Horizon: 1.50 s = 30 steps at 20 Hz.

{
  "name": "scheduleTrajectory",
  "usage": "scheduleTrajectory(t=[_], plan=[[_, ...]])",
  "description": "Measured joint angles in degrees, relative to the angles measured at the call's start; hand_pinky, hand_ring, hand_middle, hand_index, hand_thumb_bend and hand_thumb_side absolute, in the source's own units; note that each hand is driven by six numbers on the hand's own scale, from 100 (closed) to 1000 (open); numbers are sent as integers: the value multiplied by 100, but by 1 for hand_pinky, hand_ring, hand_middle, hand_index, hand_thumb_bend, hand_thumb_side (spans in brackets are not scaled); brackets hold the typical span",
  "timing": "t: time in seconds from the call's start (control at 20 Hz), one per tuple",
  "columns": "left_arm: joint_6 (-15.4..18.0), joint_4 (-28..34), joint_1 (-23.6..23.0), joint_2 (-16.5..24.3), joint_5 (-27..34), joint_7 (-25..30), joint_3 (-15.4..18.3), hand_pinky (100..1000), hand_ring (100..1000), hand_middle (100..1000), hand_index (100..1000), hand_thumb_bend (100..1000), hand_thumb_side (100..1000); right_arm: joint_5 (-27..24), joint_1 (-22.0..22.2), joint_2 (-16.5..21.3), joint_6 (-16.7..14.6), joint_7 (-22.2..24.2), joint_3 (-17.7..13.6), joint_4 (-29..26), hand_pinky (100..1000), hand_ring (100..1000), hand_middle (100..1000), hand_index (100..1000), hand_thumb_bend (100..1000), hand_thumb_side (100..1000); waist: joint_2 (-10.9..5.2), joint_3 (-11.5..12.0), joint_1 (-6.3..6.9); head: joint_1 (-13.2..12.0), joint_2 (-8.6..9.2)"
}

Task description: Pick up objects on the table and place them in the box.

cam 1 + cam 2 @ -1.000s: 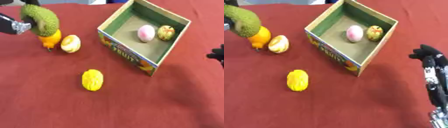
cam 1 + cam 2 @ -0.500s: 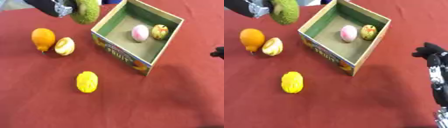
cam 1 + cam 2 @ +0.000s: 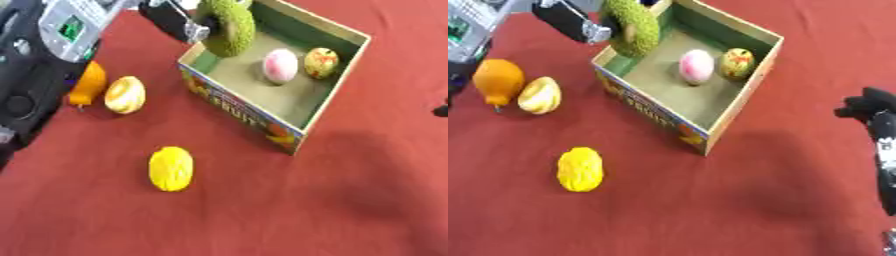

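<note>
Green and bumpy, the big fruit (image 3: 632, 27) hangs over the near-left corner of the box (image 3: 737, 105), clear of the floor inside, with the left hand (image 3: 570, 22) curled round its left side. That hand comes in from the upper left, and the arm behind it fills the left edge of the left eye view, covering part of the orange fruit (image 3: 498, 80) there. Inside the box lie two things already: a pink-and-white rounded fruit (image 3: 696, 66) and, just beside it toward the far wall, a yellow-green one with red blotches (image 3: 738, 63). They sit near the far right part of the box; the floor below the green fruit looks bare. The box's printed front wall faces the lower left, standing between the loose fruit and the inside.

Out on the red desk (image 3: 710, 210), the orange fruit and a pale yellow fruit (image 3: 539, 95) lie side by side to the left of the box, close enough that I cannot tell if they touch. A bright yellow knobbly fruit (image 3: 580, 169) lies alone nearer the front, well apart from everything. Over at the right edge, the right hand (image 3: 868, 107) shows as a dark shape, fingers curled, gripping nothing.
</note>
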State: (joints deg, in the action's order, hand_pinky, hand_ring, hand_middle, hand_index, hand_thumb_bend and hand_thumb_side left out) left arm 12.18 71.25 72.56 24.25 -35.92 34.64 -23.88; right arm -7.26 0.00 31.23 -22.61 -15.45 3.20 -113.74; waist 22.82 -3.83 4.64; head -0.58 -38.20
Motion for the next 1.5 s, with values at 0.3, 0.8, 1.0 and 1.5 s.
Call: scheduleTrajectory(t=[0.3, 0.8, 1.0, 1.5], plan=[[273, -573, 2, -288, -441, -230, 31, 847, 806, 780, 859, 167, 100, -63, -97, 1, 16, 66, 4, 0, 849, 694, 693, 832, 100, 738, 23, -85, 2, -57, 25], [439, -763, -41, -204, -357, -410, 191, 846, 797, 766, 859, 138, 100, -151, 4, 0, 25, 103, -9, 0, 850, 695, 695, 832, 100, 734, -83, 69, -40, -19, -32], [381, -579, -195, 86, 26, -291, 203, 836, 787, 751, 845, 120, 100, -151, 91, 0, 20, 77, -40, 0, 850, 696, 695, 833, 100, 733, -161, 240, -101, 81, -130], [-89, -369, -1096, 1411, 276, -122, 476, 840, 807, 782, 877, 245, 100, -83, 255, -16, 10, -55, -109, 0, 850, 696, 695, 832, 100, 733, -242, 574, -146, 348, -241]])
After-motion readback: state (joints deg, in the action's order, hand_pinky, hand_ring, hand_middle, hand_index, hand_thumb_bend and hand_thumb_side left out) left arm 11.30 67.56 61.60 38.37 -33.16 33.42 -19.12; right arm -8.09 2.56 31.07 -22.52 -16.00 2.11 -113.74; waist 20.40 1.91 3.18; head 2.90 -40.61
